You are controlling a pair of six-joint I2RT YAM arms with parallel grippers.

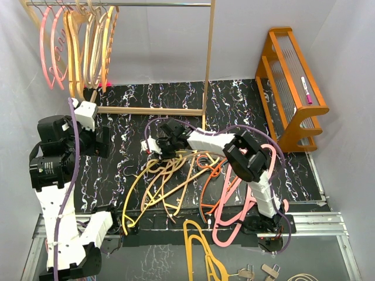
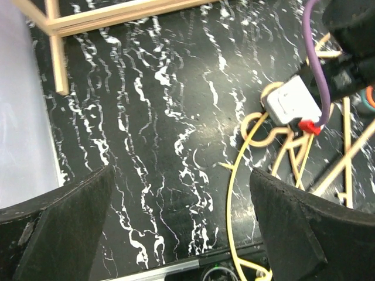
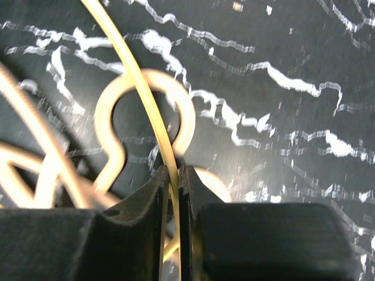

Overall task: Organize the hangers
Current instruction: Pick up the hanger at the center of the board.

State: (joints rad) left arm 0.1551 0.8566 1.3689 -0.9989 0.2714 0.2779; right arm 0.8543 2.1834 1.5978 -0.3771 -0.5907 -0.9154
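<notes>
Currently, the right gripper (image 3: 173, 175) clamps a thin yellow-orange hooked hanger (image 3: 138, 76) above the black white-veined mat (image 3: 281, 117); the left gripper (image 2: 181, 193) hovers over that mat, jaws spread.

We see our right gripper (image 3: 173, 175), two black fingers, pinched tight on a thin yellow-orange plastic hanger bar (image 3: 137, 82) that runs up and to the left. Beneath the bar lies a pale tan rounded hanger hook (image 3: 102, 108), resting on the black white-veined marbled mat (image 3: 281, 47).
</notes>
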